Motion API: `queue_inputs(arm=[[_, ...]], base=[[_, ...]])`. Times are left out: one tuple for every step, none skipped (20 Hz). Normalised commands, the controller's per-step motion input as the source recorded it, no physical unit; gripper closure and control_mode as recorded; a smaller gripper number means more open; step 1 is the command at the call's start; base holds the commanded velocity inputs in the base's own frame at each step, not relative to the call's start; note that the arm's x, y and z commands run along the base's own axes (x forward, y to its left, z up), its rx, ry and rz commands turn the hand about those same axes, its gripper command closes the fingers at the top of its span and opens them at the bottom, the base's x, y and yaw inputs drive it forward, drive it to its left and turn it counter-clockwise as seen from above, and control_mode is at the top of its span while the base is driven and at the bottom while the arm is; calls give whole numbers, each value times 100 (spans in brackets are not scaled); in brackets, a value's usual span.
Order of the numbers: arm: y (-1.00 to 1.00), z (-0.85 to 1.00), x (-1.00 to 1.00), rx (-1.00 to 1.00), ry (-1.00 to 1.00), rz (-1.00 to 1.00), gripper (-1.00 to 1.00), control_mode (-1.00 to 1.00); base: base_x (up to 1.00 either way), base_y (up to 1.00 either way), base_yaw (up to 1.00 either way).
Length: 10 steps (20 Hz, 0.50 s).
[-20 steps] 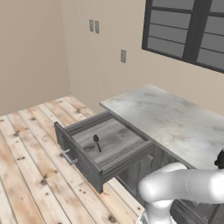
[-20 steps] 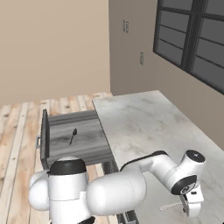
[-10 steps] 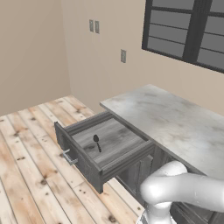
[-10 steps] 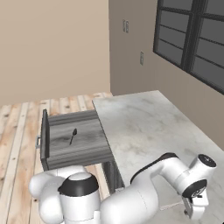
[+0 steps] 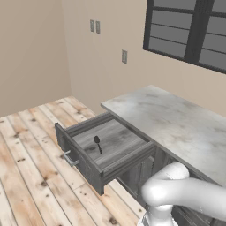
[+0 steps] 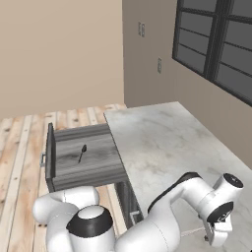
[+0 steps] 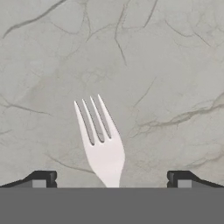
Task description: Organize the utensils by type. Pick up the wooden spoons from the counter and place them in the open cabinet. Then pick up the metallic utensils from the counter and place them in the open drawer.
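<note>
On the bench point(image 6: 162, 142), near its front edge, the gripper point(image 6: 216, 236) points straight down over the silver fork point(image 7: 100, 142). In the hand view the two dark fingertips point(image 7: 41, 178) stand wide apart, one on each side of the fork, with nothing between them but the fork's neck; the jaws are fully open and grip nothing. The fork lies flat on the marbled stone, tines pointing away from the hand, its handle running back under the hand out of sight. In the right base view a thin pale sliver point(image 6: 194, 231) beside the hand is probably that handle.

The straddling position appears chosen so that closing the jaws will pinch the narrow neck across its width, the most practical hold on a thin flat utensil lying on a hard surface.

The drawer point(image 5: 95, 170) stands pulled out at the bench's left end. The dark grey spoon point(image 5: 98, 143) already lies on its floor, so one metallic utensil is judged stored and the fork remains. No wooden spoons are visible on the bench.

Next step, as judged: lower, close on the neck, lift, carry to the drawer. Risk: the thin fork may slip or pivot on closing.
</note>
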Motion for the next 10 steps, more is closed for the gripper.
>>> queue_inputs(arm=[[18, -10, -6, 0, 0, -6, -100, -100], [16, -12, -9, 0, 0, -6, -100, -100], [17, -13, -11, 0, 0, -6, -100, -100], [17, -12, -14, 0, 0, -6, -100, -100], [17, -12, -15, 0, 0, -5, -100, -100], [19, -13, -12, 0, 0, -4, -100, -100], [17, -13, -1, 0, 0, -4, -100, -100], [13, -12, 0, 0, 0, -3, -100, -100], [9, -12, 0, 0, 0, -1, -100, -100], [5, -14, 0, 0, 0, -1, -100, -100]], base=[[0, 0, 0], [0, 0, 0], [0, 0, 0], [0, 0, 0], [0, 0, 0], [0, 0, 0], [0, 0, 0], [0, 0, 0], [0, 0, 0], [0, 0, 0]])
